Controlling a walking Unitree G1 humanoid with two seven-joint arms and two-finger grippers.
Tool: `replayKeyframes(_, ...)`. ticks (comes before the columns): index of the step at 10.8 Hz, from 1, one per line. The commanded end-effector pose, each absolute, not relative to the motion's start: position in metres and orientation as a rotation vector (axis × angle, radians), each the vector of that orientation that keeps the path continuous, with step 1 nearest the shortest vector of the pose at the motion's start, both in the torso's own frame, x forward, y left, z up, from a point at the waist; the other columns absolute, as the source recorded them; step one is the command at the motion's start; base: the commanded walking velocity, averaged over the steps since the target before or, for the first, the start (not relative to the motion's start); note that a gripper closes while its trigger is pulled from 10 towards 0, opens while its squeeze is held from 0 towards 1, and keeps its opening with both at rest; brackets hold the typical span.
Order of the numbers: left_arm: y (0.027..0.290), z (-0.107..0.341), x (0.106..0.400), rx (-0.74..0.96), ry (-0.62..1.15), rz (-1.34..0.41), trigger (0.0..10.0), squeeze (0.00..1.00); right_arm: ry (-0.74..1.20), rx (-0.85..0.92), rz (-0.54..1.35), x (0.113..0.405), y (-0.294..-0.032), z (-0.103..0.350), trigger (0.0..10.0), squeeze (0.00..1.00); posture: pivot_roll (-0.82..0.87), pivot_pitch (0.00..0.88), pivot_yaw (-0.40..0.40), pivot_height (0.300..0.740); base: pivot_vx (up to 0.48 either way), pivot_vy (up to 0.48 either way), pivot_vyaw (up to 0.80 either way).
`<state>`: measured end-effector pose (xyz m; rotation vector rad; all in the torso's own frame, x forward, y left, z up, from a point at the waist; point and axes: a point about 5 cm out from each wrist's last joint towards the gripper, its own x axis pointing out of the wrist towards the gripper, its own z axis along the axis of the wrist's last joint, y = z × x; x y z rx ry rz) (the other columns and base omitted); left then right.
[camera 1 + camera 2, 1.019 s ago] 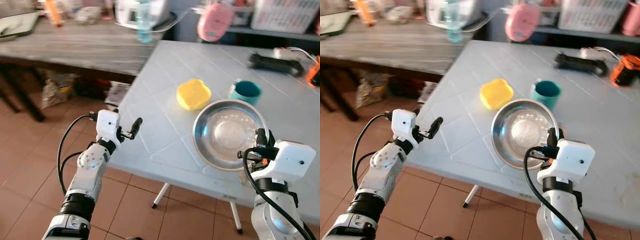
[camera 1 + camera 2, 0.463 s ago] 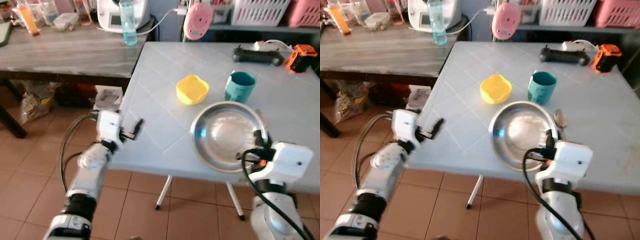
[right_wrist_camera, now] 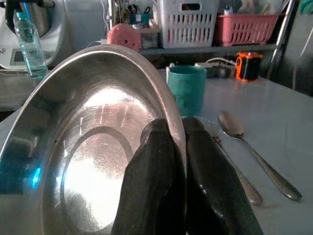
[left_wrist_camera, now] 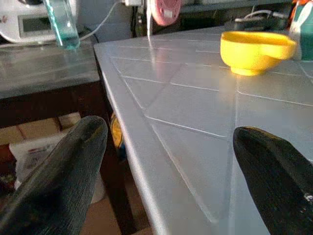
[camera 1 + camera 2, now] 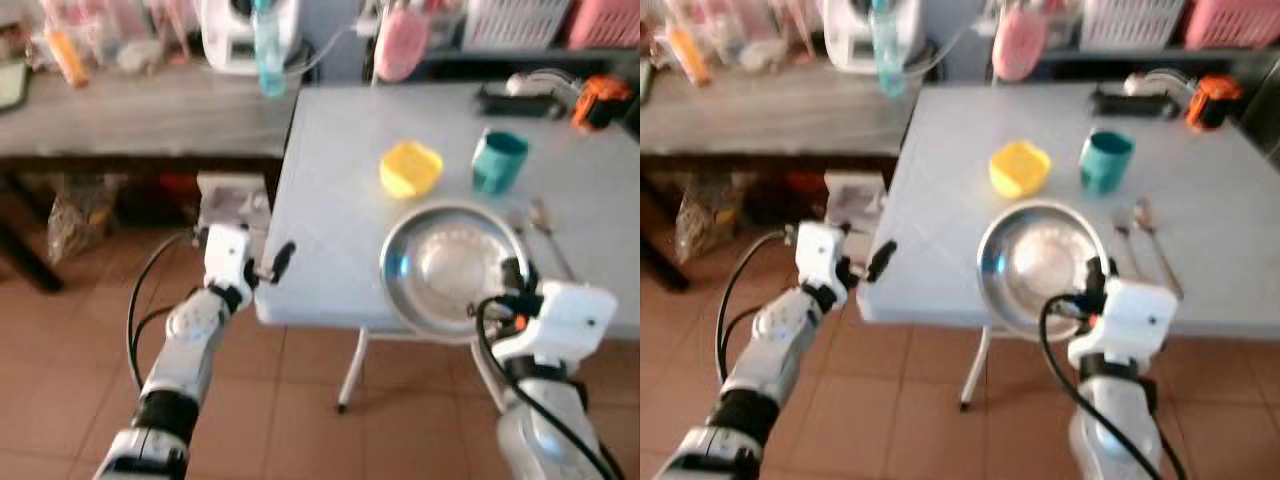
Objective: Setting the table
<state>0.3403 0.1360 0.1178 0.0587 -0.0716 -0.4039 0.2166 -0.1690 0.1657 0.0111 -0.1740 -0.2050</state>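
A: While the right gripper [image 3: 178, 161] is pinching the rim of the steel plate [image 5: 450, 265] between its two black fingers, how safe is that hold?

B: Not very, I'd judge. It's a thin-edge grip on one side only, and the plate hangs over the near edge of the table [image 5: 340, 210]. If the arm swings or the fingers slacken, the plate could pivot and slip to the tiled floor.

A: And the left gripper [image 4: 171, 156]?

B: Spread wide and holding nothing, just off the table's near-left corner. A careless move could knock the edge.

A: Anything further in at risk?

B: The spoon [image 3: 257, 152] and what looks like a fork lie just beside the plate; setting it down blindly could land it on them. Beyond are the green cup [image 5: 1106, 160] and the yellow bowl [image 5: 1019, 167], well apart from the plate.

A: What can't you make out?

B: The head views are blurred, so the clutter at the far end stays vague. The plate hides the table beneath it, and I can't tell whether its underside touches the table.
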Motion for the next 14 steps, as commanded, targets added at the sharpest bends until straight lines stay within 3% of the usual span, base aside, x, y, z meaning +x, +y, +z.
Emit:
replayKeyframes(1, 0.146, 0.115, 0.338, 0.071, -0.062, -0.378, 10.0, 0.0, -0.188, 0.023, -0.181, 0.216, -0.164, 0.168, 10.0, 0.0, 0.02, 0.098, 0.036, 0.74, 0.0, 0.435, 0.0)
replayKeyframes(13, 0.133, 0.117, 0.346, 0.047, -0.074, -0.364, 10.0, 0.0, -0.199, 0.009, -0.194, 0.222, -0.166, 0.167, 10.0, 0.0, 0.02, 0.073, 0.033, 0.74, 0.0, 0.454, 0.0)
replayKeyframes(14, 0.132, 0.119, 0.347, 0.049, -0.09, -0.36, 10.0, 0.0, -0.2, 0.006, -0.195, 0.222, -0.167, 0.167, 10.0, 0.0, 0.02, 0.071, 0.032, 0.74, 0.0, 0.0, 0.0)
